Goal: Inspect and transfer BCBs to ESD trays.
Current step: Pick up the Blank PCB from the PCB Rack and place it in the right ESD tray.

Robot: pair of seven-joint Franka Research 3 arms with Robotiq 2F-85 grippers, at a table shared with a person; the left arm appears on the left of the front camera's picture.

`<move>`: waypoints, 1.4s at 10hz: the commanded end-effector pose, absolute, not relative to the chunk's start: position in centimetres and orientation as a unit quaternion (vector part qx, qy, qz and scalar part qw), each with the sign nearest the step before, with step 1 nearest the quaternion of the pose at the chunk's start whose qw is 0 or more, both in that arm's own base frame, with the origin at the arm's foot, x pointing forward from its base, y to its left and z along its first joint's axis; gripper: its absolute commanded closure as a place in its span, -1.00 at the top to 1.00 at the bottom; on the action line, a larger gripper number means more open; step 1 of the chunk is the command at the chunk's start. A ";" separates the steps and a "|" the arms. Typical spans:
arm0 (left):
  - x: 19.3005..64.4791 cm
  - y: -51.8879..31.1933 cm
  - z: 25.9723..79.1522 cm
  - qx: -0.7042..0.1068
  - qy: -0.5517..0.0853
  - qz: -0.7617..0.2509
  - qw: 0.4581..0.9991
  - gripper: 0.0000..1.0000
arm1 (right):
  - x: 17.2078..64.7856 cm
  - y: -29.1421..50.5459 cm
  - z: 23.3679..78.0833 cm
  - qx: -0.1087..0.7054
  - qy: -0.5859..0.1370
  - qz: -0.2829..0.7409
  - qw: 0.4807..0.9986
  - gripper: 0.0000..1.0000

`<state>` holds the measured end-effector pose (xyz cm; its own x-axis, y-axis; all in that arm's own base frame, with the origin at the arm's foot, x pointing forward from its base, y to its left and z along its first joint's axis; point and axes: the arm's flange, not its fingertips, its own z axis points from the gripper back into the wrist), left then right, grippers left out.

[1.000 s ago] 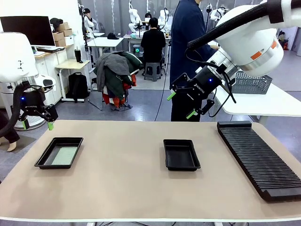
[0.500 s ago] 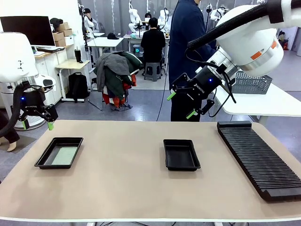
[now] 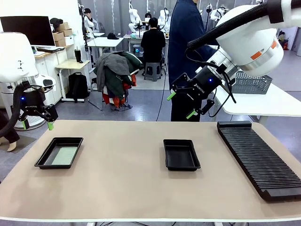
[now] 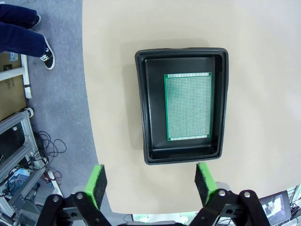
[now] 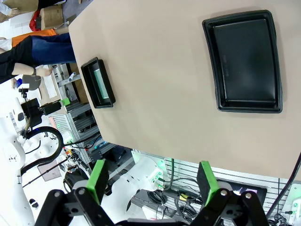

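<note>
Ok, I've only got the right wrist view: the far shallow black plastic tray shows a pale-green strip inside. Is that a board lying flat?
Observer: Yes. The left wrist view looks straight down on that shallow black plastic tray: one thin green rectangular circuit board lies flat on its floor, up against the right wall.
Operator: Where's the left gripper?
Observer: In the front view the left gripper hovers up by the far left corner of the table, beyond that tray, jaws open, nothing between them.
Operator: Anything on the far side of my empty black tray?
Observer: A long black ribbed slotted rack lies along the table's right side, apart from that tray.
</note>
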<state>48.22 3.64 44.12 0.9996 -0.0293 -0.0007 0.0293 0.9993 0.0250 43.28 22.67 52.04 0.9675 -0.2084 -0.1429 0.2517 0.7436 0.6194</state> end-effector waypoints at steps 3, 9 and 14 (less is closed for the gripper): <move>48.3 3.7 44.0 0.013 -0.002 -0.015 1.000 1.00 | 43.3 22.7 52.1 0.331 0.030 -0.128 0.935 1.00; 48.3 3.7 44.0 0.013 -0.002 -0.015 1.000 1.00 | 43.3 22.7 52.1 0.331 0.030 -0.128 0.935 1.00; 48.3 3.7 44.0 0.013 -0.002 -0.015 1.000 1.00 | 43.3 22.7 52.1 0.331 0.030 -0.128 0.935 1.00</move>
<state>48.22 3.64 44.12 0.9996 -0.0293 -0.0007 0.0293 0.9993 0.0250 43.28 22.67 52.04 0.9675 -0.2084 -0.1429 0.2517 0.7436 0.6194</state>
